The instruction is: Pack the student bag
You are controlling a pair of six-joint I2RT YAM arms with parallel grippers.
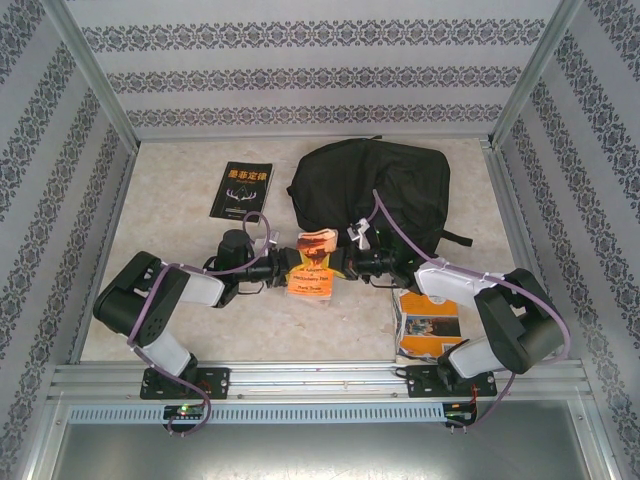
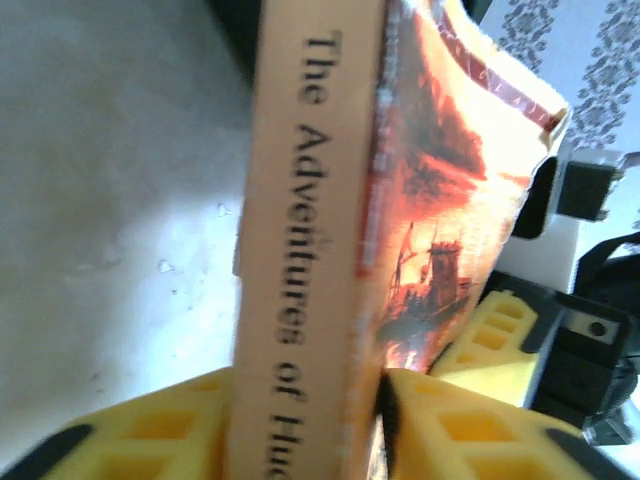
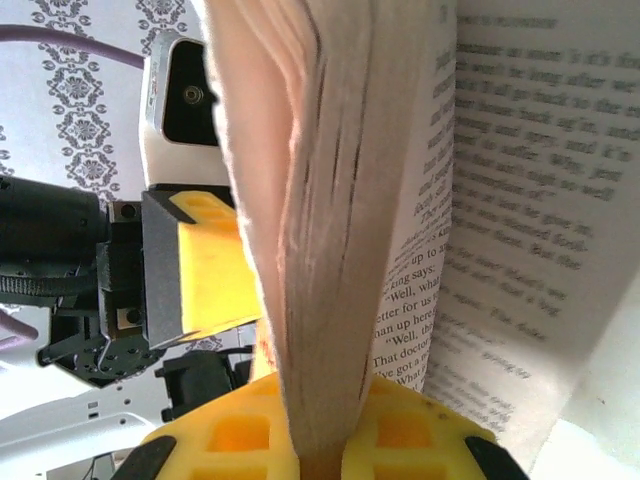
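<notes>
1. Bag: black, lies far centre-right on table, just beyond both grippers.
2. Orange book: held just near of bag, btwn the two grippers, pages fanned.
3. L gripper: yellow fingers clamped on orange book at spine, from left.
4. R gripper: clamped on a block of its pages, from right; one page hangs loose.
5. Black book: flat, left of bag, apart.
6. 2nd book: flat, near right, by R arm base.
</notes>
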